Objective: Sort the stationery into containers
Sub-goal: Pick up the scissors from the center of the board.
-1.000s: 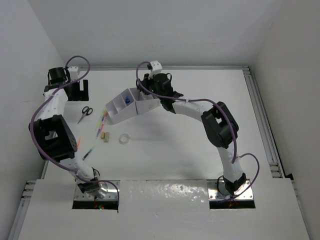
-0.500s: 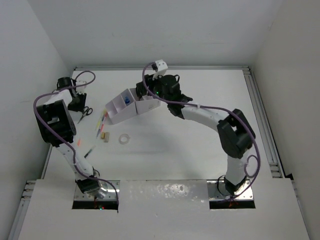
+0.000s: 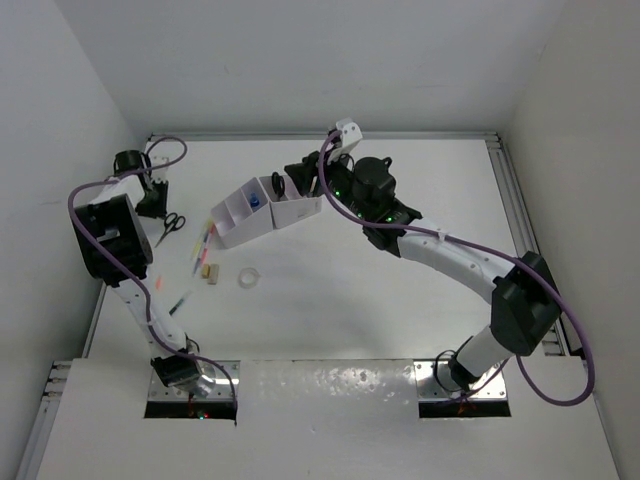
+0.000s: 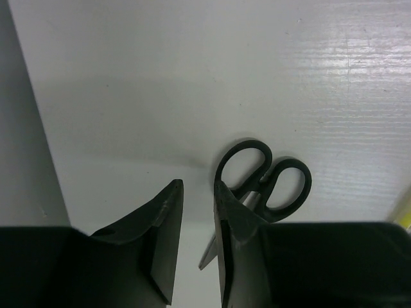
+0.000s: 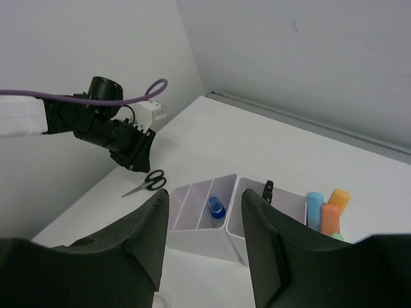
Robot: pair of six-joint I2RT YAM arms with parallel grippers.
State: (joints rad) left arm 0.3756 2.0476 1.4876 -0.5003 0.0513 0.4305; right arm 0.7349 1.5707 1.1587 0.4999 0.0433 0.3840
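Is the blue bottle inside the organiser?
Yes, the blue-capped bottle stands in one compartment of the organiser.

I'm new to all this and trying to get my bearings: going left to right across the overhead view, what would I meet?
Left tool → scissors → pens → tape ring → right tool. The organiser spans several of these, so it is left out.

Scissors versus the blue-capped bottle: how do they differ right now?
The scissors lie flat on the table, outside the organiser; the blue-capped bottle stands upright inside one of its compartments. The scissors are black-handled and longer; the bottle is short with a blue top. Both are small stationery items.
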